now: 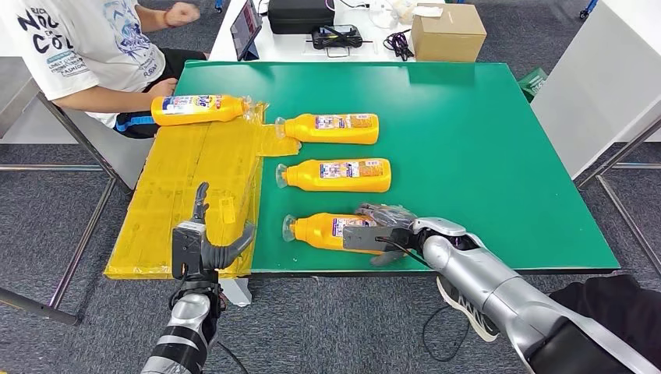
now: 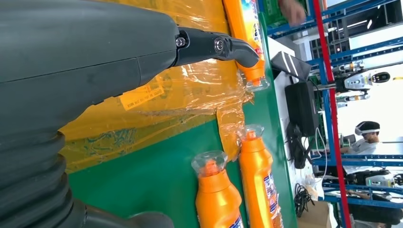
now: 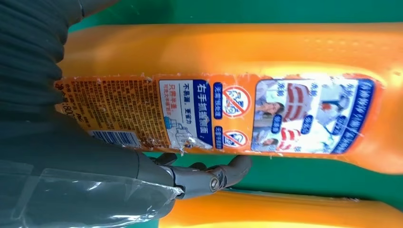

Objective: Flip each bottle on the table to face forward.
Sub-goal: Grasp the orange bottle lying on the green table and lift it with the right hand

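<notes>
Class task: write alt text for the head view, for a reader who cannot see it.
The robot's right hand rests open on the nearest of four orange bottles lying on their sides, near the front edge of a green table. Its left hand hovers open over yellow taped sheeting, and a seated person waits at the far left corner.

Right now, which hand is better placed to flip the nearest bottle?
Right. The right hand already rests on the nearest bottle, its back label facing up. The left hand hovers open over the yellow sheet, off that bottle.

Grey carpet floor (image 1: 47, 226); white desk (image 1: 234, 39); blue shelving (image 2: 332, 118)
</notes>
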